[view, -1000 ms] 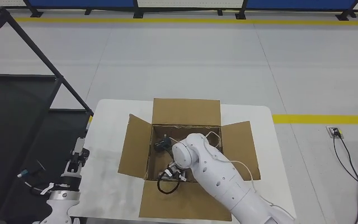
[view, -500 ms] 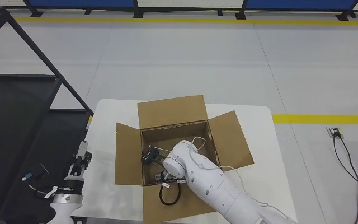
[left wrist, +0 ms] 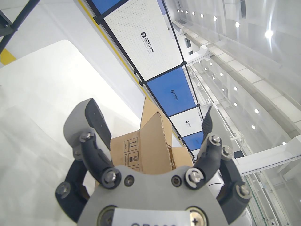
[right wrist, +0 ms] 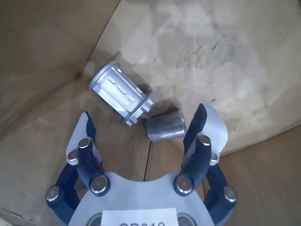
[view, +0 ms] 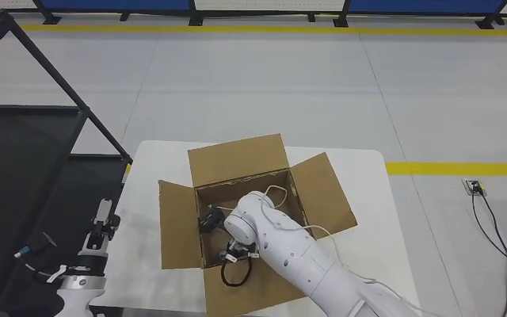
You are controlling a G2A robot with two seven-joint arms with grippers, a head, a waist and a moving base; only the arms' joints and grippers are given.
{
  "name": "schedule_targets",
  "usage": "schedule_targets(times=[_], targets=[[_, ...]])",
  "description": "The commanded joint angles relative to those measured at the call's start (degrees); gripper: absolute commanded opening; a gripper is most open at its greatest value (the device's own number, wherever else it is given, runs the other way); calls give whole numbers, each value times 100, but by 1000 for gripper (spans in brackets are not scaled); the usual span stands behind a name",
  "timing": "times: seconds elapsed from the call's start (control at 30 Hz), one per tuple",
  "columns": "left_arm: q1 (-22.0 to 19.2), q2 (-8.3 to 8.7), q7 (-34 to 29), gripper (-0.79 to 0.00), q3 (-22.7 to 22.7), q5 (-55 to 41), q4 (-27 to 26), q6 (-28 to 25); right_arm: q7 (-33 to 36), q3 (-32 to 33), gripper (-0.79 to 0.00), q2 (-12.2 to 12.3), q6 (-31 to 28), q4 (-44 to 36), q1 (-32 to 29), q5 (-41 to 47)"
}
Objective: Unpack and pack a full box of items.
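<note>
Right gripper (right wrist: 143,112), jaws spread and holding nothing, inside the box (right wrist: 211,48). Compared with one second before, the box (view: 238,162) is turned and shifted toward the robot's left, and the arm has followed it. Just inside one fingertip lies a plain metal sleeve (right wrist: 165,127) on its side, with its bored end facing that finger. Just ahead of the jaws, a ribbed flanged cylinder (right wrist: 120,92) lies obliquely; its flange is toward the jaws and close to the sleeve, and its open end points into the box corner. The cardboard walls close in on both sides. Left gripper (left wrist: 150,108), jaws also spread, hangs over the table (view: 372,206) edge, well apart from the box.
</note>
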Motion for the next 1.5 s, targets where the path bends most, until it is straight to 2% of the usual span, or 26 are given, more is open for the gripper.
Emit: schedule_targets(times=[0.0,0.2,0.3,0.8,0.9,0.97,1.0,1.27,1.47], targets=[[-25,0,0,0,9,0,-13,39,10,-7,-132,-35,-74,141,70,51],[-70,-6,74,0,82,39,-28,114,-93,-55,-172,-158,-281,641,234,181],[-81,-12,136,0,138,73,-17,116,-158,-90,-151,-232,-399,898,299,261],[-64,-30,274,0,272,166,70,12,-653,-294,-172,-585,-854,1751,472,391],[-49,-29,269,0,256,158,72,-4,-727,-328,-246,-645,-871,1853,476,391],[-40,-29,263,0,244,151,76,-17,-769,-342,-400,-682,-891,1917,489,393],[-37,-29,259,0,237,148,79,-23,-791,-348,-425,-700,-899,1947,498,393],[-19,-26,218,0,188,115,71,-18,-1133,-339,-465,-792,-853,2107,567,369],[-3,-23,198,0,163,130,48,-11,-1236,-307,-453,-812,-910,2123,592,357]])
